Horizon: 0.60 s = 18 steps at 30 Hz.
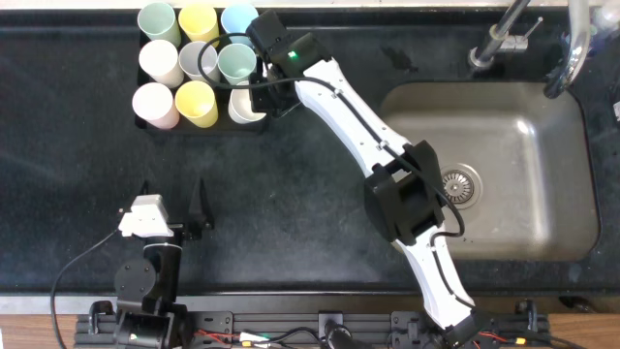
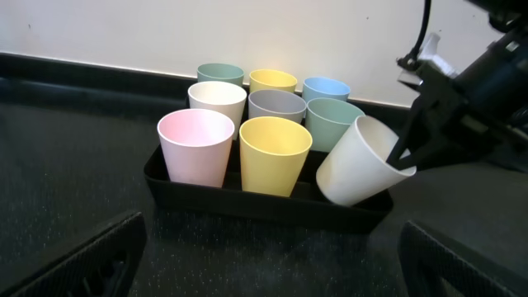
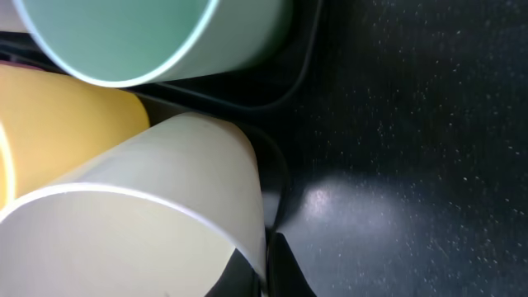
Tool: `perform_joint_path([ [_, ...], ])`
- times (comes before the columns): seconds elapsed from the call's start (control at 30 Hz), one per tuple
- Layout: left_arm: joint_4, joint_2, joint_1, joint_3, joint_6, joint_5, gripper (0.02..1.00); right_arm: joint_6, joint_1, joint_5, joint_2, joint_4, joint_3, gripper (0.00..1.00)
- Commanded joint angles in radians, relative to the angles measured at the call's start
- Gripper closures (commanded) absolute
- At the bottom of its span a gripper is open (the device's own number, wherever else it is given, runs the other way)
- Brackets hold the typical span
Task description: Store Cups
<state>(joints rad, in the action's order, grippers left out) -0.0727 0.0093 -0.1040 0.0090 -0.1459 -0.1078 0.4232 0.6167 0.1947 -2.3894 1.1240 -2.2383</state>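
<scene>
Right gripper (image 2: 406,157) is pinched on the white cup (image 2: 359,169), tipped mouth-to-3-o'clock, base dropped into the tray (image 2: 247,208) corner slot.

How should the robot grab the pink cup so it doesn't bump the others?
Probably by the rim, from straight above: one finger inside the pink cup, one outside on its free side at the corner of the black tray. It stands upright with its mouth open, and the yellow cup crowds its body on the other side.
</scene>
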Motion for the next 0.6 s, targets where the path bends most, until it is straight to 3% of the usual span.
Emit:
perform_joint_path([
  [0.03, -0.003, -0.006, 0.002, -0.001, 0.015, 0.002, 0.018, 0.012, 0.007, 0.000, -0.010, -0.027, -0.035, 0.866],
  [0.13, -0.003, -0.006, 0.002, -0.001, 0.015, 0.003, 0.018, 0.012, 0.007, 0.019, -0.010, -0.055, -0.035, 0.763],
  [0.37, -0.003, -0.006, 0.002, -0.001, 0.015, 0.003, 0.018, 0.044, 0.006, 0.025, 0.000, -0.061, -0.071, 0.709],
  [0.43, -0.003, -0.006, 0.002, -0.001, 0.015, 0.003, 0.018, 0.026, 0.005, 0.023, 0.021, -0.057, -0.099, 0.638],
  [0.53, -0.003, -0.006, 0.002, -0.001, 0.015, 0.003, 0.018, -0.094, 0.005, 0.014, 0.068, -0.027, -0.161, 0.452],
  [0.6, -0.003, -0.006, 0.002, -0.001, 0.015, 0.003, 0.018, -0.138, 0.001, 0.015, 0.099, 0.011, -0.204, 0.397],
])
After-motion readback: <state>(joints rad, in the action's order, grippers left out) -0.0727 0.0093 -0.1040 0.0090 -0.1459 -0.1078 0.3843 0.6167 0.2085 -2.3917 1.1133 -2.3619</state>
